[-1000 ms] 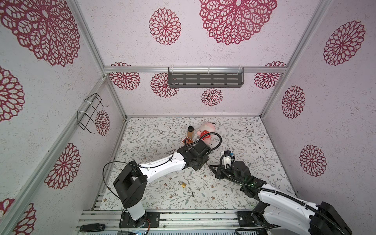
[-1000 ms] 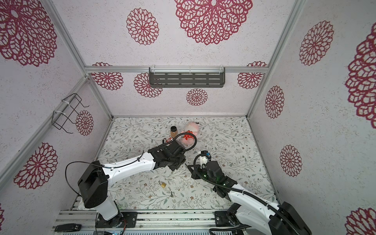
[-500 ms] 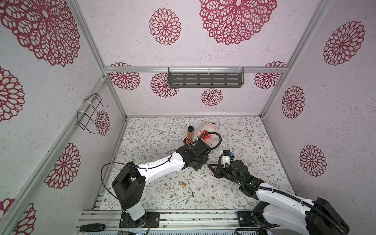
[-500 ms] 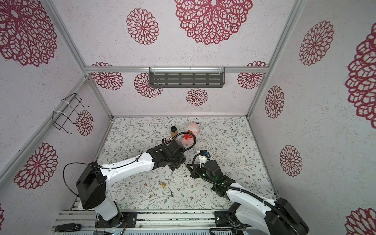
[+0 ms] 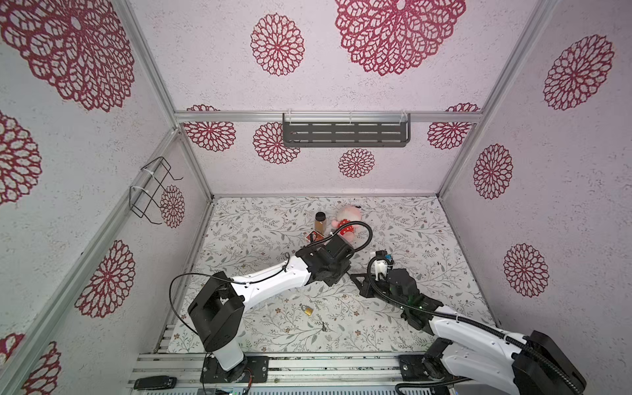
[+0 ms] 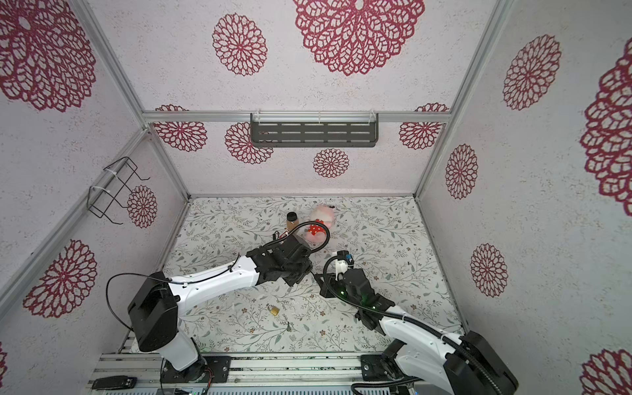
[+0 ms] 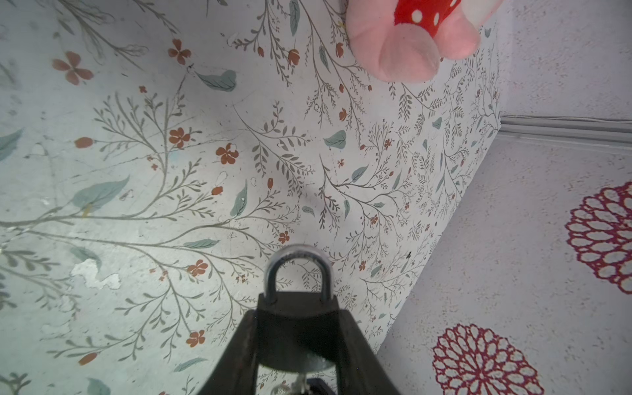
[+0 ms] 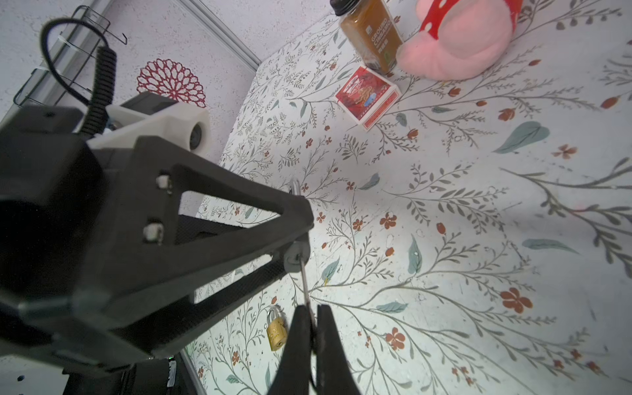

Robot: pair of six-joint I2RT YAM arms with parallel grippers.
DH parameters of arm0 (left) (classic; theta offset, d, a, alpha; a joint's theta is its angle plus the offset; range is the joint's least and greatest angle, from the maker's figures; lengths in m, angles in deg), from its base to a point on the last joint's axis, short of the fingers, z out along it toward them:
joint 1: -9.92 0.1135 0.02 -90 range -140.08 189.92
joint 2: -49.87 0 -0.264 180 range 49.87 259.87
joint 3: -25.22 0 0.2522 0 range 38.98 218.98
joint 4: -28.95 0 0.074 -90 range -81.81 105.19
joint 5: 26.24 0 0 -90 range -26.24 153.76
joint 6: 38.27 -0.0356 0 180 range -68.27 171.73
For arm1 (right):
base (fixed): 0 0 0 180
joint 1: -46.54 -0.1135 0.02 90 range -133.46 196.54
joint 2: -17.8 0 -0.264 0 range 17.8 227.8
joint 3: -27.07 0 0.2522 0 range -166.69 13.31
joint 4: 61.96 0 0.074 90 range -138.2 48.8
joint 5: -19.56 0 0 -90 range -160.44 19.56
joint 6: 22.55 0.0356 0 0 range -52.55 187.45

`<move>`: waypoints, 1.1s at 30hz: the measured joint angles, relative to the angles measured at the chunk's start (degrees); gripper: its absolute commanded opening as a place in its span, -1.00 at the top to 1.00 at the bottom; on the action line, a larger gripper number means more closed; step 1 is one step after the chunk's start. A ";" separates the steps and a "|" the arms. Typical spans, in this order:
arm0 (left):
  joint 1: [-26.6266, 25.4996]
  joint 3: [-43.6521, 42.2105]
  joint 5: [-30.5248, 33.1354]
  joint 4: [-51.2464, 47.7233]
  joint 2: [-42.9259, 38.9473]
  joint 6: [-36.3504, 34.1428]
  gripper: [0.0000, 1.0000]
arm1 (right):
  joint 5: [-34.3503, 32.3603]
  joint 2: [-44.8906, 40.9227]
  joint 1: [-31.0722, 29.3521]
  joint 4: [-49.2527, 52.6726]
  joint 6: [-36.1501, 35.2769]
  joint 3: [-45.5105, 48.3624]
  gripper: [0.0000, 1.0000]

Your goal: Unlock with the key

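My left gripper (image 7: 297, 313) clamps the hard padlock (image 7: 295, 338) by its body, lower middle; my right gripper (image 8: 312, 328) pinches the thin, likely slippery key (image 8: 303, 280).

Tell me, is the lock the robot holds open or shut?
Shut. In the left wrist view, both legs of the shackle sit inside the body of the held lock. The key reaches its underside.

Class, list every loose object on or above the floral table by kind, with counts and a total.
Padlocks: 2, dark padlock, brass padlock
Keys: 2, held key, loose key
Spice jar: 1
Plush toy: 1
Red box: 1
Total: 7
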 measured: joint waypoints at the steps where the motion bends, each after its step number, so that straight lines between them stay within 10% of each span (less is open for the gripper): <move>1: 0.00 0.00 0.00 0.00 0.00 -0.02 0.73 | 0.00 0.24 0.00 0.02 0.11 -0.07 1.00; 33: 0.26 -0.59 0.61 1.60 -2.60 -0.35 0.82 | 0.22 1.62 0.11 -5.81 8.00 -0.83 1.00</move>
